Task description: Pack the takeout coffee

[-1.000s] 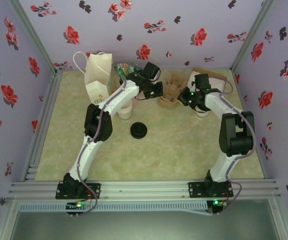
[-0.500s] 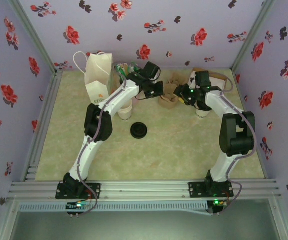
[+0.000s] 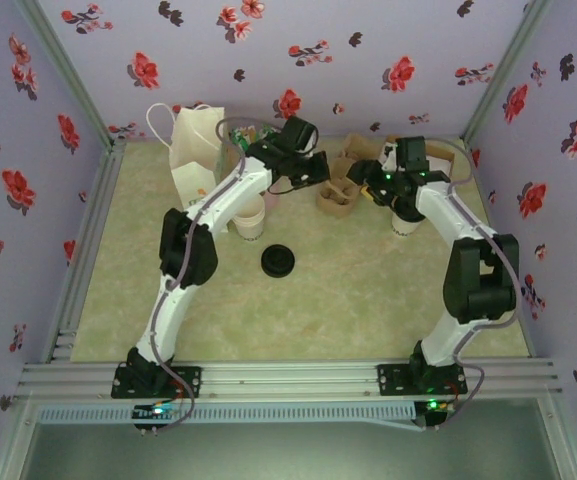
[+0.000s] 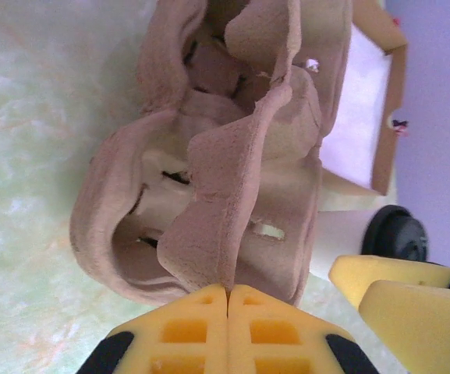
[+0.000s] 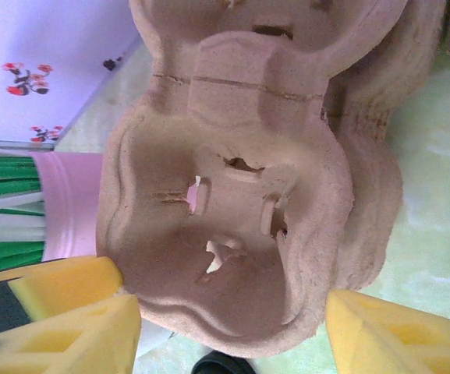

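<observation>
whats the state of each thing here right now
left gripper: shut on carrier wall
right gripper: open, fingers either side of carrier
carrier: no cup inside
takeout coffee: lidded, outside carrier
black lid: loose on table
cream cup: upright, no lid
paper bag: upright

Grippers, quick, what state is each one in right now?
Left gripper: shut, pinching the edge of the carrier.
Right gripper: open, fingers either side of the carrier.
</observation>
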Robot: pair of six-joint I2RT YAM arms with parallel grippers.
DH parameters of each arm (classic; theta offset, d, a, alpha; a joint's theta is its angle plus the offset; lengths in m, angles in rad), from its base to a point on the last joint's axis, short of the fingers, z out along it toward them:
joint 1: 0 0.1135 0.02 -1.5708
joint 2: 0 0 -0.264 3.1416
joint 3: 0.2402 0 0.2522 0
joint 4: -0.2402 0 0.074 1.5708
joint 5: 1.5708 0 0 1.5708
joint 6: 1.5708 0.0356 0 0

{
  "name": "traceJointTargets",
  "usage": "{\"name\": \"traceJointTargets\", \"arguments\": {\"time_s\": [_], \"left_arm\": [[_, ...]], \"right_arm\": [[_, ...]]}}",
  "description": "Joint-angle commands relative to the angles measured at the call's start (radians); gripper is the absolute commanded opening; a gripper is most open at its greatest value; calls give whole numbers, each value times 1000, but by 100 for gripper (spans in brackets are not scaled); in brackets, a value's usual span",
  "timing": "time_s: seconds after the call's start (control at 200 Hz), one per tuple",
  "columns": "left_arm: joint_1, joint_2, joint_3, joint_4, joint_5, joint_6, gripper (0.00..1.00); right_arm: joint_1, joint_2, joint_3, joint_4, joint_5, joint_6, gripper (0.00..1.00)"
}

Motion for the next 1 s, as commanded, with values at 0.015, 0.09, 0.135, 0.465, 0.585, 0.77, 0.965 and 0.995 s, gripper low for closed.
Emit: {"name": "traceJointTargets", "arguments": {"time_s": [0.015, 0.09, 0.135, 0.465, 0.585, 0.77, 0.965, 0.995], "left_arm": [[0, -62, -11, 53, 41, -27, 0], [0, -72, -20, 70, 51, -27, 0], [1, -78, -19, 71, 51, -23, 0], [22, -240, -46, 23, -23, 74, 0], [37, -329, -60, 3, -57, 107, 0], [58, -505, -90, -38, -158, 183, 0], [102, -726, -189, -58, -253, 237, 0], [109, -763, -211, -63, -270, 242, 0]], "right_arm": [[-6, -58, 12, 39, -12, 2, 66], [-8, -79, 12, 44, -6, 5, 66], [-10, -91, 11, 47, 1, 7, 66], [-53, -278, -13, 96, 55, 31, 68], [-53, -336, -15, 111, 66, 45, 70], [-46, -375, -33, 139, 43, 64, 70], [53, -341, 9, 85, 69, 0, 68], [80, -328, 27, 61, 84, -24, 68]]}}
